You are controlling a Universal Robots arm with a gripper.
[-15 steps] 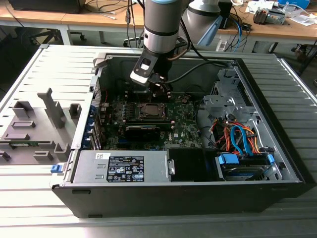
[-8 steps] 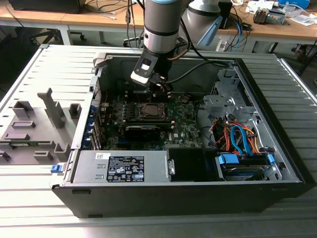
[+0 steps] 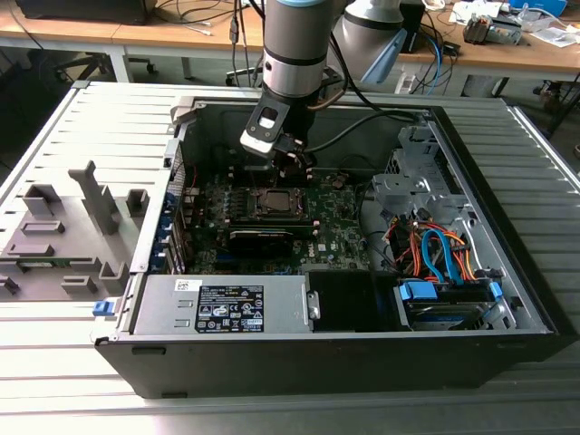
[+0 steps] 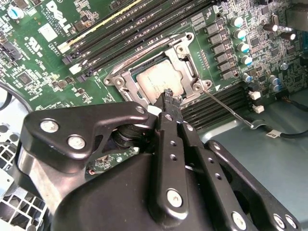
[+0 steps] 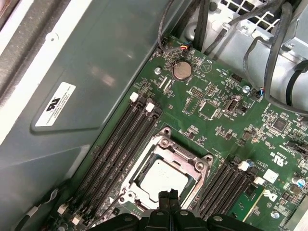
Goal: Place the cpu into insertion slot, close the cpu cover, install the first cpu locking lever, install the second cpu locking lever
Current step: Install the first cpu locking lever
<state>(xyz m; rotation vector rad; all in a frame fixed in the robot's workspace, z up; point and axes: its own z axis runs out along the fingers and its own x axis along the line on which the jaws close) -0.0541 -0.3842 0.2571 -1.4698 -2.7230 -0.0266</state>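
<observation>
The cpu (image 4: 155, 80) lies flat in its socket on the green motherboard, its dull silver top showing through the window of the cpu cover (image 4: 185, 57). The cover lies down around the chip, also seen in the first wrist view as cpu (image 5: 161, 177) and cpu cover (image 5: 166, 144). One thin locking lever (image 4: 226, 108) sticks out sideways from a socket corner, away from the frame. A second lever (image 4: 144, 54) runs along the cover's edge. My gripper (image 4: 168, 95) is shut with nothing in it, its tips just above the socket's edge. From outside, the gripper (image 3: 292, 159) hangs over the socket (image 3: 272, 201).
Black memory slots (image 5: 122, 144) flank the socket on both sides. A row of capacitors (image 4: 240, 41) stands near it. The case wall (image 5: 96, 72) rises close by. Drive cage and coloured cables (image 3: 435, 245) sit at the exterior view's right, the power supply (image 3: 227, 304) in front.
</observation>
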